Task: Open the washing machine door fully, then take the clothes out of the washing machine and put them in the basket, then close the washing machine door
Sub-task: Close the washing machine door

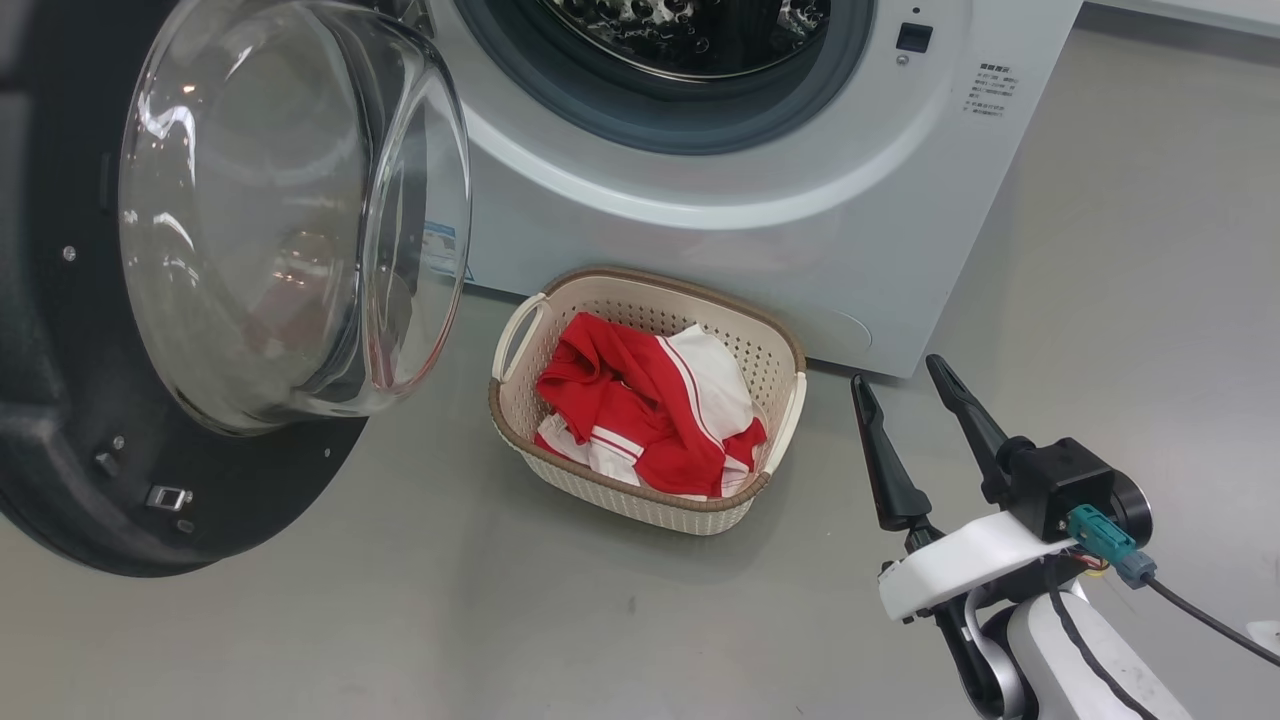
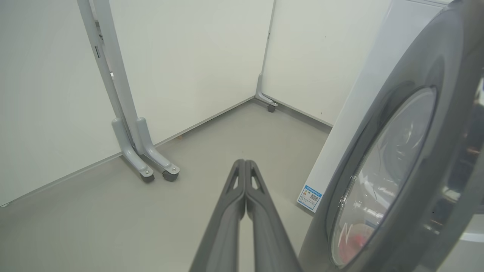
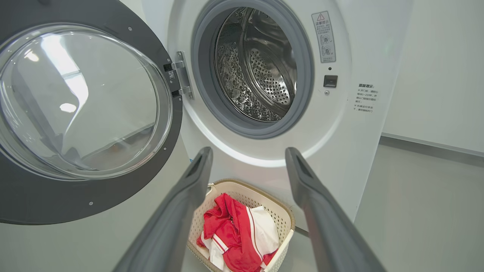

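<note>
So the clothes (image 1: 650, 405) sat in the basket (image 1: 650, 285), washing machine door (image 1: 60, 400) wide open; my right gripper (image 1: 897, 371) was released, my left gripper (image 2: 245, 162) clenched empty.

Warning-triangle sticker (image 3: 324, 36) and "温馨提示" notice (image 3: 366, 98) on the washing machine (image 3: 340, 151) front; finer print illegible

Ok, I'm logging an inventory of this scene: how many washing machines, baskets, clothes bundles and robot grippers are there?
washing machine: 1
basket: 1
clothes bundle: 1
grippers: 2, the left gripper and the right gripper
total: 5
</note>
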